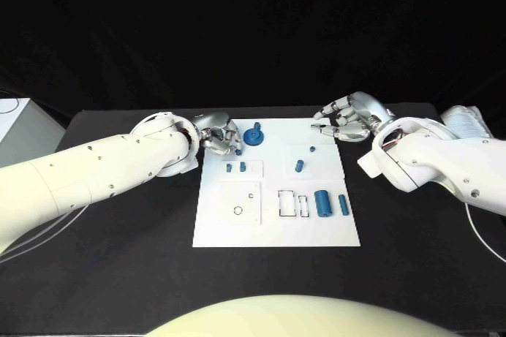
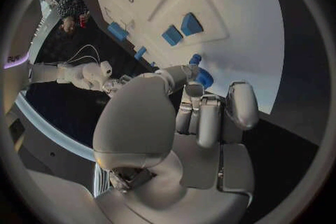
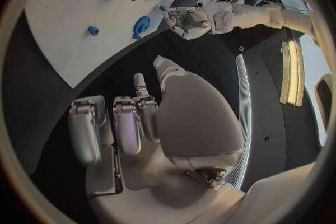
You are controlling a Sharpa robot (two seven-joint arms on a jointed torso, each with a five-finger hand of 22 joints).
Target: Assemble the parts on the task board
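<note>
The white task board (image 1: 276,224) lies mid-table with several blue parts on it. A round blue knob (image 1: 254,137) stands near its far edge, also seen as the blue knob (image 3: 141,25). Two small blocks (image 1: 236,167) sit left of centre, and two cylinders (image 1: 322,203) stand at the right. My left hand (image 1: 216,136) hovers over the board's far left corner, fingers curled. Its thumb and a finger are above a small blue part (image 2: 203,76). My right hand (image 1: 348,118) hangs by the far right corner, fingers loosely bent and apart, holding nothing.
Empty cut-outs (image 1: 289,203) mark the board's middle, beside a raised square with a small hole (image 1: 241,202). A pale box (image 1: 23,129) stands at the table's left edge, and a white bundle (image 1: 466,121) lies far right. Black table (image 1: 116,264) surrounds the board.
</note>
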